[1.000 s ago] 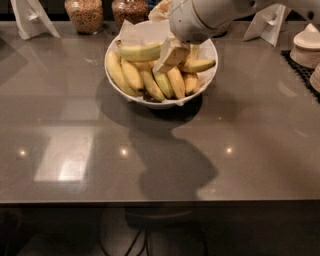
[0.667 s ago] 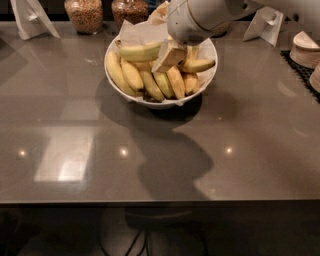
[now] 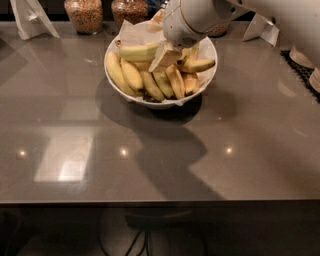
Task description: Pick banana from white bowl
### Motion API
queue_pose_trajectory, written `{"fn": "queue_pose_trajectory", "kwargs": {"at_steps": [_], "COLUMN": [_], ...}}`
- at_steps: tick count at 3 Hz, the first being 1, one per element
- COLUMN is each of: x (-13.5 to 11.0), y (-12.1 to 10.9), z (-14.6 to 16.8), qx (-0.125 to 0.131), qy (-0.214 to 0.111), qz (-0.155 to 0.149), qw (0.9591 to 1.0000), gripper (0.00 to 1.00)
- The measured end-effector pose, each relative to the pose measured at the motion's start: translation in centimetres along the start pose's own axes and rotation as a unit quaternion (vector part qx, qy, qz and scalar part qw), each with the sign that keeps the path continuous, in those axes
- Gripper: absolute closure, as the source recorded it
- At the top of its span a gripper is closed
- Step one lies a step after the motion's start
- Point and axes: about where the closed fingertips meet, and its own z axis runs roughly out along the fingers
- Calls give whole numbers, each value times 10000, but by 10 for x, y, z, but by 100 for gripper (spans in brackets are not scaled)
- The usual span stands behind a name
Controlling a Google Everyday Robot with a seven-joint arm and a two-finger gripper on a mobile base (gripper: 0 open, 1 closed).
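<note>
The white bowl [image 3: 116,75] stands at the back middle of the grey table, with a white paper liner [image 3: 131,33] sticking up over its rim. It holds several bananas. The long greenish-yellow banana [image 3: 136,51] lies across the top at the bowl's back left, above a bunch of shorter, yellower bananas [image 3: 155,82]. My gripper [image 3: 162,59] reaches down from the upper right into the bowl and sits at the right end of the long banana, hiding that end. The white arm covers the bowl's back rim.
Two glass jars [image 3: 82,14] [image 3: 129,10] stand behind the bowl. White folded card stands sit at the back left [image 3: 30,19] and back right [image 3: 263,27]. A dark mat [image 3: 301,69] with white objects [image 3: 315,79] lies at the right edge.
The arm has shifted slightly to the left over the bowl. The bananas and the bowl look unmoved.
</note>
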Motion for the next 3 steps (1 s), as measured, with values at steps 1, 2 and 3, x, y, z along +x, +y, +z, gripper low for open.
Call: {"fn": "queue_pose_trajectory", "kwargs": {"at_steps": [1,2,3], "x": [9,14,11], "y": [-1,-1,-2], "z": [10,12,5], "qx": [-64,-88,-113], "qy": [94,184,351], "qz": [64,75,98], "qw": [9999,9998,9993], "gripper": [48,68,92]}}
